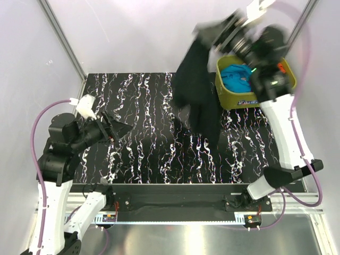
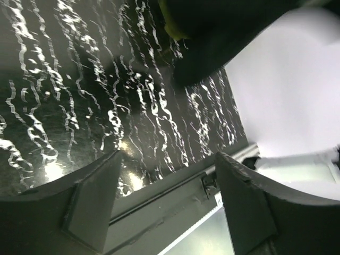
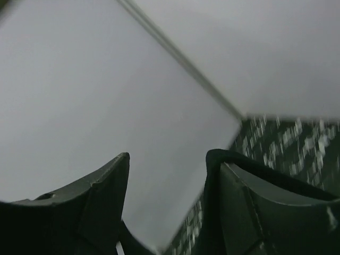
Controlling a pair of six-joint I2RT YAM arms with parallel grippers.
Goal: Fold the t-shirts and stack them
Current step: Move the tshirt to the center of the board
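The large black t-shirt (image 1: 196,90) hangs in the air from my raised right gripper (image 1: 204,29), its lower end over the marbled table left of the tub. In the right wrist view my right gripper (image 3: 169,156) has its jaws wide apart, with black cloth (image 3: 212,212) draped over the right finger. A teal-blue t-shirt (image 1: 236,77) lies in the olive-green tub (image 1: 228,98). My left gripper (image 1: 125,127) is open and empty, raised over the table's left side; it also shows in the left wrist view (image 2: 167,202). The black shirt (image 2: 223,32) shows far ahead there. An orange shirt shows partly in the tub; pink shirts are out of view.
The tub stands at the table's back right corner. The black marbled tabletop (image 1: 143,133) is ringed by white walls and a metal post (image 1: 64,37) at the back left. The table's front rail (image 2: 175,196) lies nearer the front than the left gripper.
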